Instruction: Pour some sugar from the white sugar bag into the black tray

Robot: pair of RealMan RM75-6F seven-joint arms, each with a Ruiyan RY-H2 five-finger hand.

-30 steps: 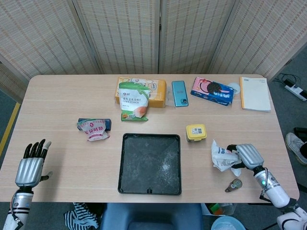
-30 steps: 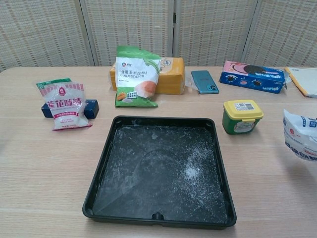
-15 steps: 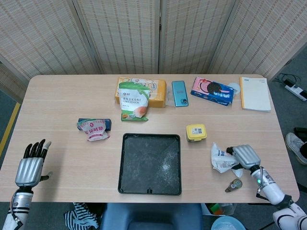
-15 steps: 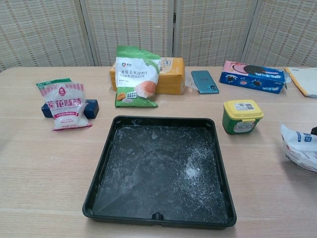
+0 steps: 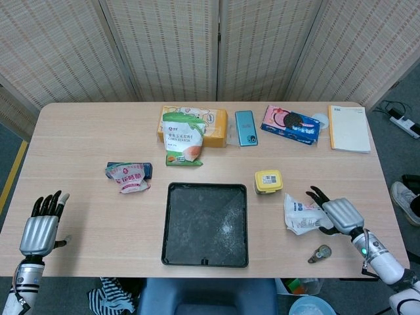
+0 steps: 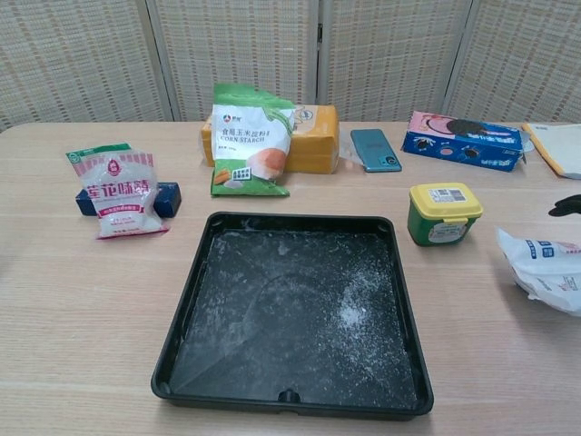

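The white sugar bag (image 5: 300, 215) (image 6: 545, 277) lies flat on the table, right of the black tray (image 5: 206, 186) (image 6: 300, 218). A dusting of white sugar (image 5: 226, 226) (image 6: 349, 313) covers the tray's floor, thickest at its right. My right hand (image 5: 335, 213) sits just right of the bag with its fingers spread and holds nothing. In the chest view only a dark fingertip (image 6: 567, 204) of it shows at the right edge. My left hand (image 5: 41, 226) hovers open at the table's front left edge, far from the tray.
A yellow-lidded jar (image 5: 268, 181) (image 6: 444, 214) stands between tray and bag. Behind the tray are a corn starch bag (image 5: 183, 136), yellow box (image 5: 213, 125), phone (image 5: 245, 127), cookie box (image 5: 291, 124) and notebook (image 5: 348, 128). A pink-white bag (image 5: 130, 177) lies left. A small object (image 5: 320, 252) lies front right.
My right hand has let go of the sugar bag and spread its fingers. The bag went from upright in the hand to lying flat on the table. The left hand stayed put.
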